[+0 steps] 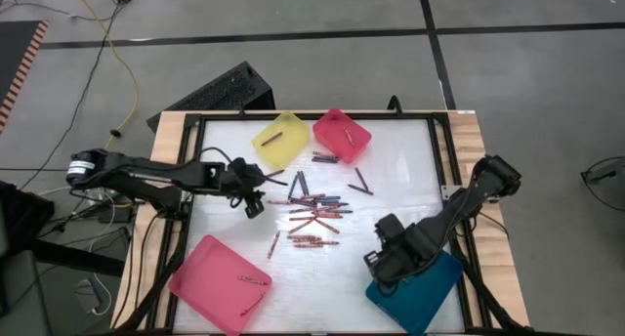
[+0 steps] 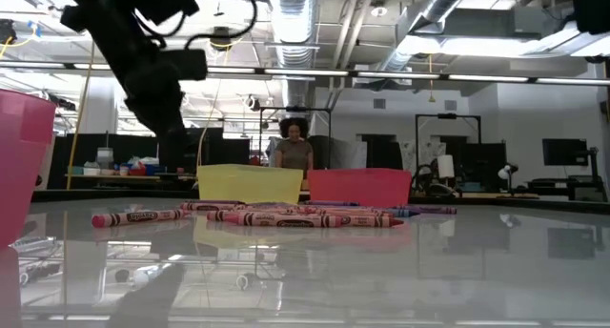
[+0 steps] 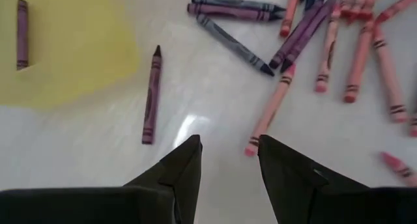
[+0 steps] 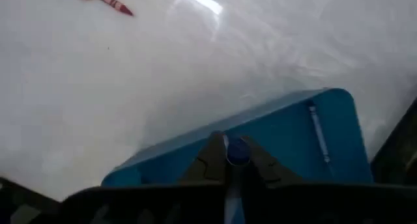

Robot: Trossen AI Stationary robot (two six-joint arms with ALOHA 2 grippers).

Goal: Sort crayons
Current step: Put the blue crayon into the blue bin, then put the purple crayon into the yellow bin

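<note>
step: dropping off a blue crayon (image 4: pixel 236 152) | right tool (image 4: pixel 229 160) is pinching it over the teal tray (image 4: pixel 293 136) | left tool (image 3: pixel 228 160) is hanging spread over the counter (image 1: pixel 400 170) near the crayon pile (image 1: pixel 314 211) | next: letting go into the teal tray

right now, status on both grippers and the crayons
Left gripper open, empty, above loose crayons. Right gripper over teal tray, pinching a blue crayon. Nothing in the way.

bright overhead light; glare patches on white table (image 1: pixel 391 170); wrist views blurred.
</note>
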